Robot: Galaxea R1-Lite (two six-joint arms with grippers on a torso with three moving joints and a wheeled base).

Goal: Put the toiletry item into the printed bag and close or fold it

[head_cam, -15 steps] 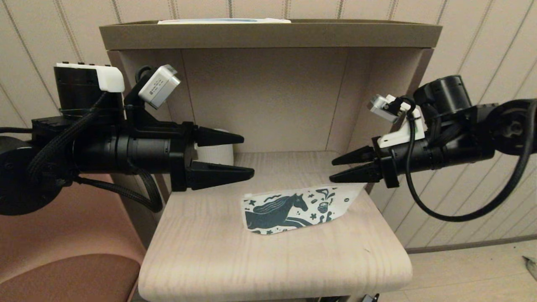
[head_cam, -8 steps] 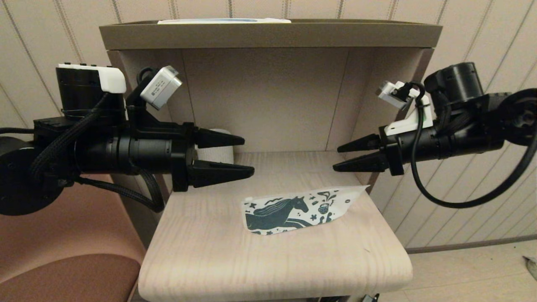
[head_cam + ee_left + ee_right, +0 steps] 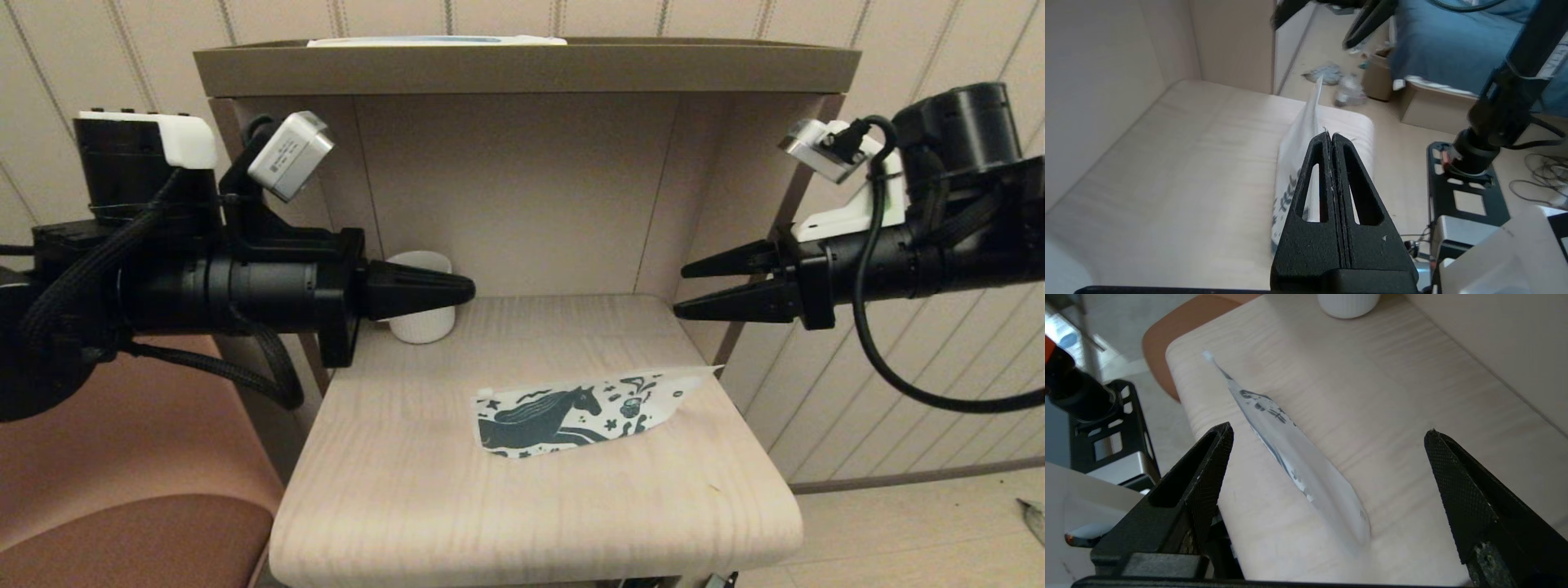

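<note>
My printed bag [image 3: 581, 410] stands on its side on the pale wooden shelf [image 3: 408, 490], and I will tell where everything else is from the bag. It is white with a dark horse and little shapes on it. 1 corner of it reaches toward the shelf edge on my right side.

My left gripper [image 3: 465, 287] hangs in the air above the shelf, up and to the left of the bag. It is not touching the bag. Its 2 fingers [image 3: 1331, 183] are pressed tight together with nothing between them.

My right gripper [image 3: 684, 289] hangs in the air up and to the right of the bag, well apart from it. Its 2 fingers [image 3: 1208, 465] are spread wide and hold nothing.

A white ribbed mug [image 3: 421, 327] stands behind the bag, far back on the left side of the shelf, near the back wall [image 3: 522, 188]

I cannot see the toiletry item anywhere
</note>
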